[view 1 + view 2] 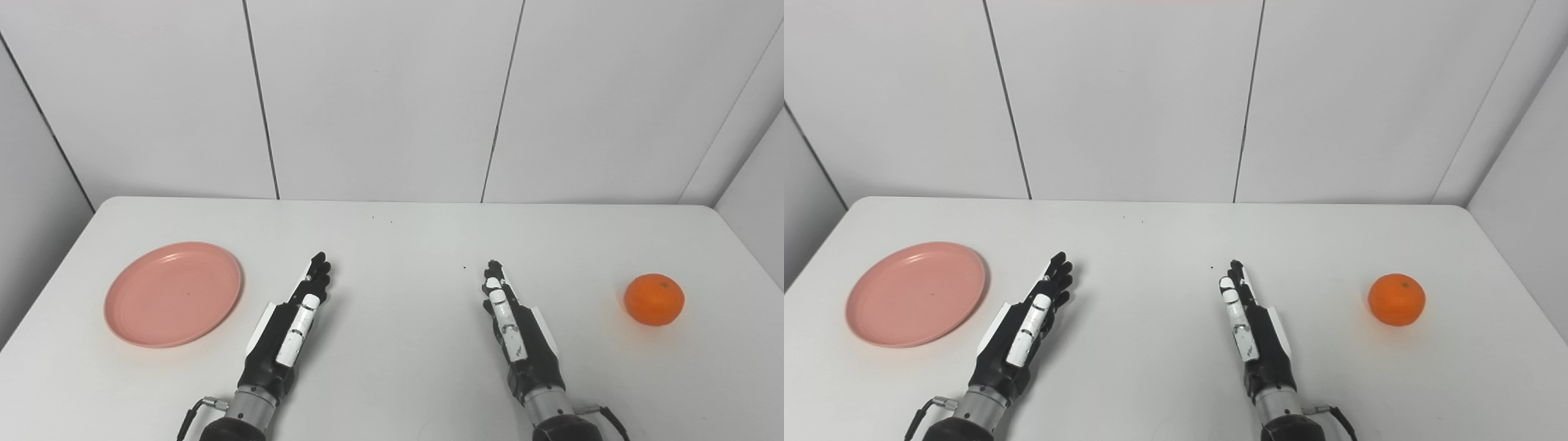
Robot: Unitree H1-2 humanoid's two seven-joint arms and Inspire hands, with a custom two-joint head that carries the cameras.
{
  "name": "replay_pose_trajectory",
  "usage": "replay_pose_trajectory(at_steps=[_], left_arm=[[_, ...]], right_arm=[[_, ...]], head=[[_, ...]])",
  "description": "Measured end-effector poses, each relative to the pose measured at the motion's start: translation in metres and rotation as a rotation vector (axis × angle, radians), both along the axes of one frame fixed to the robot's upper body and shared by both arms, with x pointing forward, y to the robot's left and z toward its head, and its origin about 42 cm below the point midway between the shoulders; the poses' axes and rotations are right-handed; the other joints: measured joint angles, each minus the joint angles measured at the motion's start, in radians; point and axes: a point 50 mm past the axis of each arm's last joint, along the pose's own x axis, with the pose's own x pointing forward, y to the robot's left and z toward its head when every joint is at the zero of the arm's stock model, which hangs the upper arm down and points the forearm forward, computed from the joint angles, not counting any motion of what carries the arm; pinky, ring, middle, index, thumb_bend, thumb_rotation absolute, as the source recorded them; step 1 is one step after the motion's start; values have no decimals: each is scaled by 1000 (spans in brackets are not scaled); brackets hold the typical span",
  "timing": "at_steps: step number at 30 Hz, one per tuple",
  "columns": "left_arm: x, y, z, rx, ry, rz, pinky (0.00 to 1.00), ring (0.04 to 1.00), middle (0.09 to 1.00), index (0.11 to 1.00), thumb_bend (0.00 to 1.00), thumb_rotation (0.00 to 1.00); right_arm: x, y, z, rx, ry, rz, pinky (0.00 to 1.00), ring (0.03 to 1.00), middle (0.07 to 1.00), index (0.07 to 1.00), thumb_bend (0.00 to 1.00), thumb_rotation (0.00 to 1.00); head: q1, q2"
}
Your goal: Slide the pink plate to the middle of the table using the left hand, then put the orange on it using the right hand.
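The pink plate (173, 294) lies flat and bare on the left part of the white surface (398, 245), near its left edge. The orange (653, 299) sits well apart from it, far over on the right side. Between them, both hands hold nothing. The left hand (294, 324) lies just right of the plate without touching it, fingers stretched forward and released. The right hand (511, 324) is likewise extended, fingers straight, some way left of the orange.
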Motion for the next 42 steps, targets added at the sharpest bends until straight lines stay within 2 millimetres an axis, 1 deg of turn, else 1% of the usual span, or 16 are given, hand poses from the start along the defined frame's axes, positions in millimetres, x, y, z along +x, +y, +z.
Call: replay_pose_trajectory(at_steps=[9,19,42], left_arm=[[0,0,0,0,0,0,1000,1000,1000,1000,470,1000],[0,0,0,-1,0,0,1000,1000,1000,1000,477,1000],[0,0,0,-1,0,0,1000,1000,1000,1000,474,1000]], right_arm=[[0,0,0,2,0,0,1000,1000,1000,1000,264,1000],[0,-1,0,-3,0,0,1000,1000,1000,1000,273,1000],[0,-2,0,0,0,0,1000,1000,1000,1000,256,1000]], head=[[0,5],[2,8],[5,3]])
